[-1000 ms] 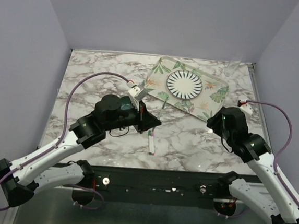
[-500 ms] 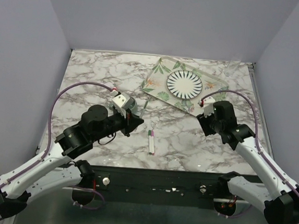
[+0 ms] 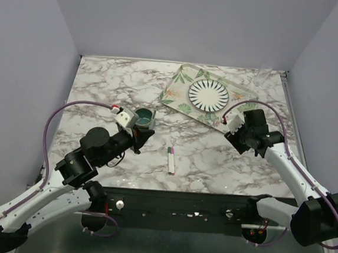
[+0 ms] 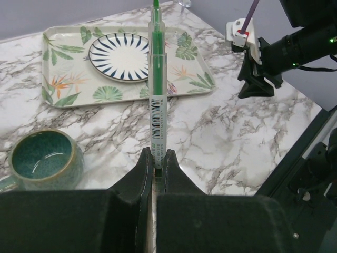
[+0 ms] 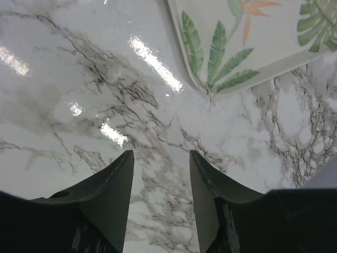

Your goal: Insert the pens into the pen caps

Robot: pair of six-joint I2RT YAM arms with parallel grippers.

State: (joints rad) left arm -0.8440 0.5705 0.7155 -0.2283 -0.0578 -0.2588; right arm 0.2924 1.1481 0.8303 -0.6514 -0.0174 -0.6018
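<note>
Nearest you, two pens are lying side by side on the counter [image 3: 102,79] between the two arms, pointing roughly away from you. One is showing a pink-purple bit near its far end, too small to tell whether that is a cap.

Your left hand [image 4: 156,158] is clamping a third pen [image 4: 157,95] by its near end. The fingers are pressing together on the barrel just below its barcode label. This pen is sticking straight out past the fingertips, with a green core running up to a green tip, and it is hanging above the counter, touching nothing else.

Just behind that hand, the green cup [image 3: 144,118] is standing upright on the counter.

Your right hand [image 5: 160,155] is hovering over bare marble with its fingers apart and nothing between them, near the tray's front corner.

Farther back, the leaf-printed tray [image 3: 182,79] is sitting at an angle, carrying a striped plate [image 3: 208,95]. At the far right corner a clear glass [image 3: 262,77] is standing, well apart from both hands.
</note>
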